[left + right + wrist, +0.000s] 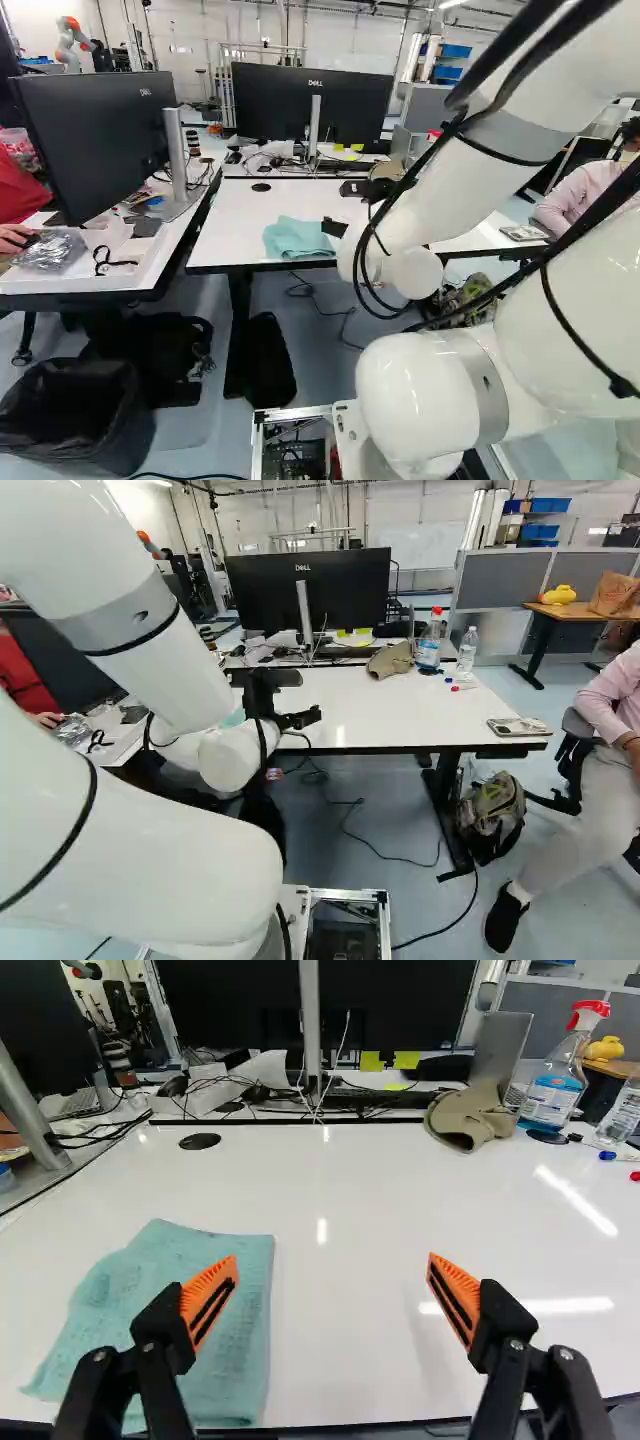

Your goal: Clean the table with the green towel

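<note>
The green towel (165,1320) lies flat near the white table's (400,1210) front edge. The gripper (330,1300) hovers beside it, fingers wide apart, holding nothing. That fits before wiping or after.

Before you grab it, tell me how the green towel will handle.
The green towel lies folded and rumpled, so it is probably floppy and will likely sag when lifted. On the glossy white table it should slide easily when pushed, perhaps bunching. The gripper is open above it.
</note>
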`<state>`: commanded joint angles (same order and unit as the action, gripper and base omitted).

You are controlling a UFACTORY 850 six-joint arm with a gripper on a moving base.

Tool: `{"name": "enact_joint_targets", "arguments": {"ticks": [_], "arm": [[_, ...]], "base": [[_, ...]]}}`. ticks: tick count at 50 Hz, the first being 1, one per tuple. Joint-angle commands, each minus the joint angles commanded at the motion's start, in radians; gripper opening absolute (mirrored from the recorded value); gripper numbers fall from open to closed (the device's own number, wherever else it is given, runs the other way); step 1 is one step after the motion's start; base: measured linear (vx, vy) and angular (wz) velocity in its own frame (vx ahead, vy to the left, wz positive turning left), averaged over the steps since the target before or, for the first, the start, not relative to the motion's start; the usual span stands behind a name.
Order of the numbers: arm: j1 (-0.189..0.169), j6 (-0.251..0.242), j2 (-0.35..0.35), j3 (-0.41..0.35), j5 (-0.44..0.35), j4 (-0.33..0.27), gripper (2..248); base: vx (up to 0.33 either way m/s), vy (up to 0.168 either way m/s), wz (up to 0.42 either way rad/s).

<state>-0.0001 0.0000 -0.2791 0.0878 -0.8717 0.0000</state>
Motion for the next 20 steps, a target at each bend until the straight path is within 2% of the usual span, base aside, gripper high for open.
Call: {"name": "enact_joint_targets", "arguments": {"ticks": [20], "arm": [[0.000,0.000,0.000,-0.001,-0.001,0.000,247]], "base": [[0.000,0.000,0.000]]}}
